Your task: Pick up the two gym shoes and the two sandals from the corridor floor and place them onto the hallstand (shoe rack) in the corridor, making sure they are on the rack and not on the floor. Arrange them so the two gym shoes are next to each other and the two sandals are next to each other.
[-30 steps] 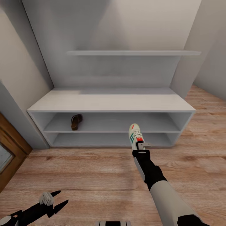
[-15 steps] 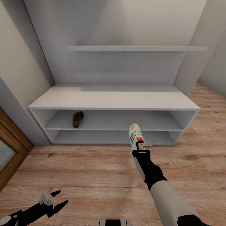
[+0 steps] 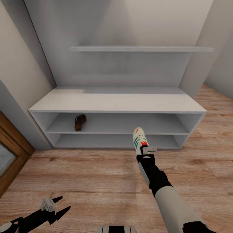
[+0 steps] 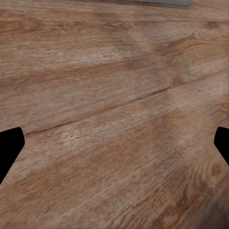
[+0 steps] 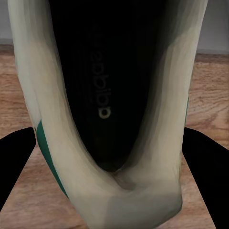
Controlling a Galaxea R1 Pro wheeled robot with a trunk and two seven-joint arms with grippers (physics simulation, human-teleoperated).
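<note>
My right gripper (image 3: 144, 150) is shut on the heel of a white gym shoe (image 3: 139, 138) with green stripes, holding it off the corridor floor (image 3: 97, 174) just in front of the hallstand (image 3: 116, 103), level with its lower shelves. The right wrist view looks into that gym shoe (image 5: 109, 105), its dark inside and white rim between my fingers (image 5: 205, 167). One dark brown sandal (image 3: 79, 122) lies on the hallstand's upper open shelf, at the left. My left gripper (image 3: 61, 205) hangs open low over the floor at the near left; its fingertips (image 4: 9, 148) frame bare planks.
A floating shelf (image 3: 139, 49) spans the grey wall above the bench. A wooden door frame (image 3: 13, 142) stands at the left. Grey walls close in on both sides of the hallstand, and open floor runs off to the right (image 3: 213, 129).
The view has shifted slightly, showing the hallstand a little higher and larger than a second ago. Both arms and the held shoe keep their places in the picture.
</note>
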